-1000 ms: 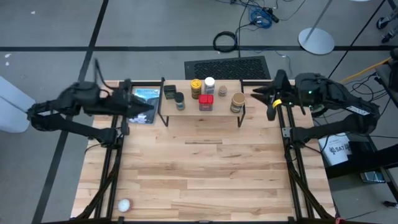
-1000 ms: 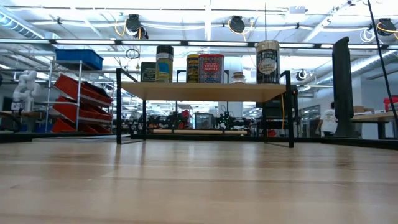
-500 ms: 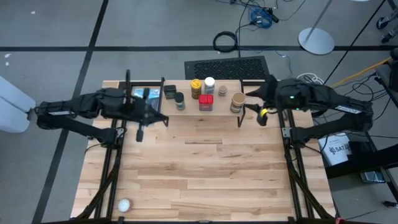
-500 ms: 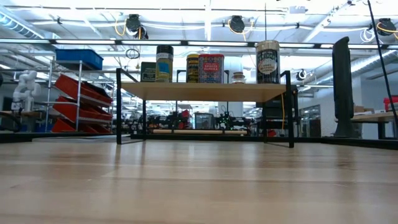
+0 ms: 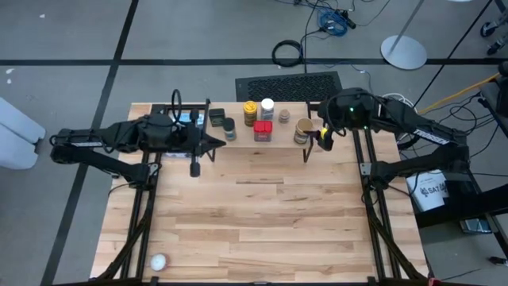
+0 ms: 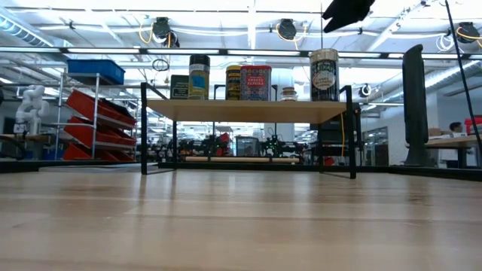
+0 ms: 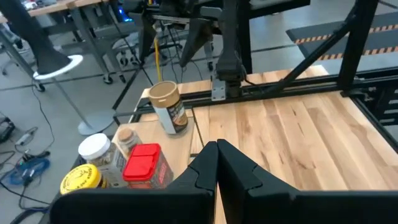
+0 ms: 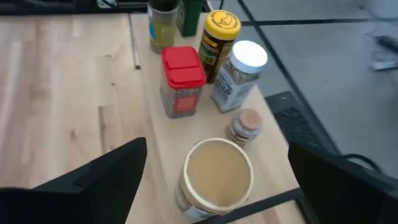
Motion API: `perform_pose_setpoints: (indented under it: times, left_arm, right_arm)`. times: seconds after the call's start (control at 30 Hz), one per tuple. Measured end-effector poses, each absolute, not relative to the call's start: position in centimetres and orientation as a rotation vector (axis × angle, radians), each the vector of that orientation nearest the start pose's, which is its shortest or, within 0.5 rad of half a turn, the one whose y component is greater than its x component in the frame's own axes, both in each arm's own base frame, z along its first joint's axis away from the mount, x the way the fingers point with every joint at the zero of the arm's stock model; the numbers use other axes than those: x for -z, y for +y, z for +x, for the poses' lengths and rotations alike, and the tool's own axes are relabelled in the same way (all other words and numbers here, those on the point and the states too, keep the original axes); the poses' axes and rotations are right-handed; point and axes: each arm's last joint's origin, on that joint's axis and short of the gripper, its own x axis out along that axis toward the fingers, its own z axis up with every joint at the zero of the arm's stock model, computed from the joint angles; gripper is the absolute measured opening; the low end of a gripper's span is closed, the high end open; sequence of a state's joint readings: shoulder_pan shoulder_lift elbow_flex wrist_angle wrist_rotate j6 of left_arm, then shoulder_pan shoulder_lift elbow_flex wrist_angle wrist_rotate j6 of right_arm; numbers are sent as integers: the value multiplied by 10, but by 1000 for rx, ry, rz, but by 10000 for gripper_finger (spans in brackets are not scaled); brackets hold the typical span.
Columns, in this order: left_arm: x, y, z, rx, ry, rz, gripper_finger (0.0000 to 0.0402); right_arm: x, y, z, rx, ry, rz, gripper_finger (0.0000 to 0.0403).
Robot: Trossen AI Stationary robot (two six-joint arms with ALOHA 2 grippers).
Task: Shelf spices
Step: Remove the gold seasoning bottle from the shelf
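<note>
Spices (image 5: 258, 123) sit on the shelf (image 5: 258, 147); right gripper (image 8: 214, 180) spreads wide above the tan-lidded jar (image 8: 214, 171), touching nothing.

Both arms matte black w/ yellow mark near right wrist.

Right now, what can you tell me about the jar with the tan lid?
The tan-lidded jar is a round container with a flat, plain tan top and a label wrapped around its side. It stands upright at the right end of the shelf, the tallest spice there. A much smaller jar stands close beside it. The right tool hangs open just above it, one finger on each side, touching nothing.
</note>
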State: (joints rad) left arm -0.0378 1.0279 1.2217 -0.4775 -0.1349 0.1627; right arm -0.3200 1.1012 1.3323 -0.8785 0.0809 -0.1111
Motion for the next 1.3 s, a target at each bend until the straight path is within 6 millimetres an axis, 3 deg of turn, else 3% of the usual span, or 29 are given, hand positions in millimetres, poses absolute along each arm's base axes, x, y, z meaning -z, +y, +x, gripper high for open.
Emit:
perform_pose_setpoints:
  times: [0.13,0.27,0.57,1.3]
  left_arm:
    - [-409,-6,205,-67,290,188,21]
    - [-408,-8,205,-93,291,179,57]
    - [-408,-13,205,-75,291,174,127]
    - [-405,-13,203,-75,328,153,131]
  right_arm:
    - [-387,-80,196,323,709,38,388]
    - [-377,-91,204,304,767,54,393]
    - [-372,-94,209,278,795,48,393]
    - [-349,-105,230,267,913,32,382]
